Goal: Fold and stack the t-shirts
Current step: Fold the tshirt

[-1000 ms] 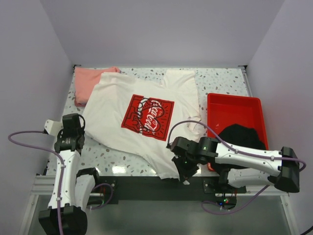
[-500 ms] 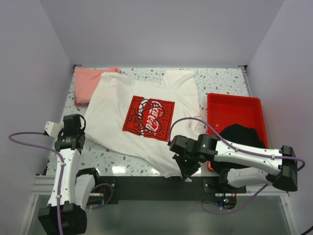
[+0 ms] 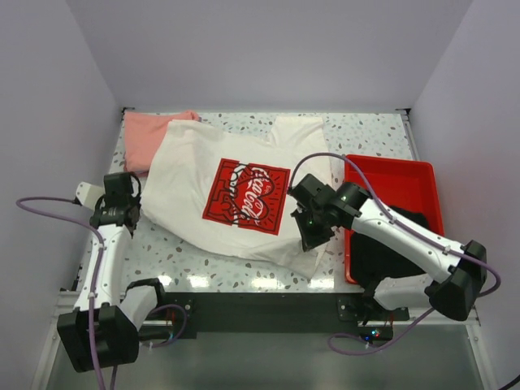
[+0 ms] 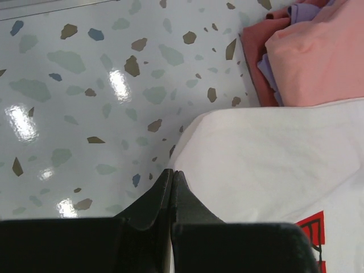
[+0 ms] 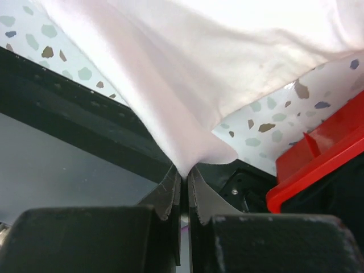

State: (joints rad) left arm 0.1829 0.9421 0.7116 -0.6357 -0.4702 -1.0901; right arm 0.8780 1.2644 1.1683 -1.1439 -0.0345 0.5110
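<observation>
The cream-white t-shirt (image 3: 244, 162) with a red square print (image 3: 246, 195) lies spread face up on the table. My left gripper (image 3: 120, 214) is shut on its near left hem corner (image 4: 196, 128), above the table; the fingertips meet in the left wrist view (image 4: 172, 173). My right gripper (image 3: 312, 236) is shut on the near right hem corner and holds it lifted, the cloth (image 5: 193, 74) draping from the jaws (image 5: 183, 170). The salmon-pink t-shirt (image 3: 146, 138) lies folded at the far left. A lavender t-shirt (image 4: 307, 8) peeks out by it (image 4: 318, 57).
A red plastic tray (image 3: 390, 166) stands at the right with a black cloth (image 3: 398, 223) in it; its corner shows in the right wrist view (image 5: 318, 165). The table's dark front rail (image 3: 260, 305) runs along the near edge. White walls enclose the speckled table (image 3: 203, 264).
My right gripper has risen and moved away from the front edge toward the back, carrying the white t-shirt's hem corner. My left gripper has shifted slightly farther in, still at the left corner.
</observation>
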